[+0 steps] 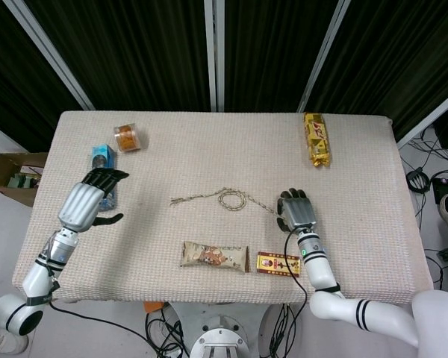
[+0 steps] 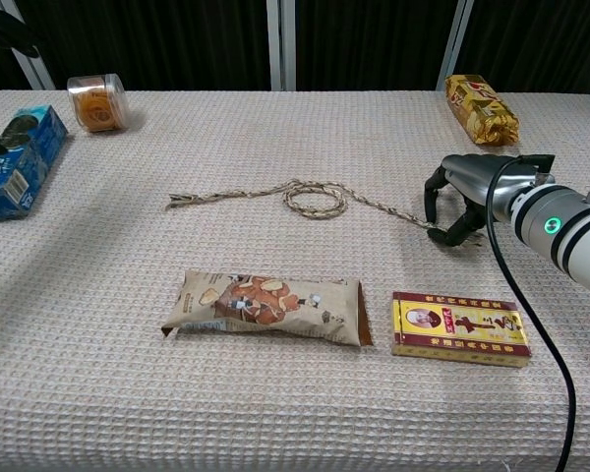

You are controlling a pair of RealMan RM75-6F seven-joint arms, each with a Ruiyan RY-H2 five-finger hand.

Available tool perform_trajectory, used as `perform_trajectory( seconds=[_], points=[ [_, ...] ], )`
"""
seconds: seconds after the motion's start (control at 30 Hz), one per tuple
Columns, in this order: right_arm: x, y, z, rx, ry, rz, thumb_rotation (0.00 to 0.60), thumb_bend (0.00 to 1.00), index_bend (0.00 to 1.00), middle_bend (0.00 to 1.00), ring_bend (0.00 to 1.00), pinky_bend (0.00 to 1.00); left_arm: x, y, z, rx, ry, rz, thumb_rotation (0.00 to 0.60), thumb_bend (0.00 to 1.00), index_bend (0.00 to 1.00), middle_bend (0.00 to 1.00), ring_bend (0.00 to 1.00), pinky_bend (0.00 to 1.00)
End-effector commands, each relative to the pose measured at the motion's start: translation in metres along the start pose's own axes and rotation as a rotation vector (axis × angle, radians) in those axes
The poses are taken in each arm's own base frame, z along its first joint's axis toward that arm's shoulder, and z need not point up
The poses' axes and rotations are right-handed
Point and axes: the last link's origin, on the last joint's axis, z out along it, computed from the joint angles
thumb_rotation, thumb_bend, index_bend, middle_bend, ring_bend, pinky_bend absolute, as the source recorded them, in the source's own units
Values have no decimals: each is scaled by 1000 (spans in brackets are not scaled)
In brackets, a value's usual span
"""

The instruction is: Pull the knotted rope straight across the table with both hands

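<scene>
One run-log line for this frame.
right hand: curled over rope end | left hand: open, far from rope | rope: looped, slack

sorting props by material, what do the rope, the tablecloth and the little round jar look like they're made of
Rope: twisted natural fibre, probably jute or hemp, matte tan and frayed at the ends. Tablecloth: beige woven fabric with a waffle-like grid texture. Round jar: seemingly clear plastic, orange contents showing through glossy walls.
</scene>
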Motion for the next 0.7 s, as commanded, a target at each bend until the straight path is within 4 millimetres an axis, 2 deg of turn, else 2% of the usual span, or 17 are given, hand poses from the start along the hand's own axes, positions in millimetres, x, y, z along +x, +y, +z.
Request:
perform_trajectory(
  seconds=[0.03, 0.23, 0.43, 0.57, 0.7],
  points=[
    [0, 0, 0, -3, 5, 1, 600, 321, 559, 269, 98, 166, 0, 0, 0, 0, -1, 1, 600, 134, 191, 206, 163, 179],
    [-2, 0, 2, -8, 2, -7, 600, 361, 581, 272, 98, 161, -2, 0, 0, 0, -10, 3, 600, 134, 191, 206, 163, 179],
    [4, 2, 3, -7, 18, -18, 600, 445, 596, 277, 98, 158, -1, 0, 1, 5, -15, 11, 600, 134, 197, 206, 163, 178],
    [21, 8, 4, -7, 63, -64, 600, 459, 600, 279, 98, 157, -2, 4, 8, 10, -33, 17, 600, 133, 278, 206, 163, 179],
    [51, 19, 5, -17, 136, -165, 600, 460, 606, 281, 98, 151, -8, 22, 33, -3, -64, -29, 600, 132, 350, 206, 163, 179]
  ],
)
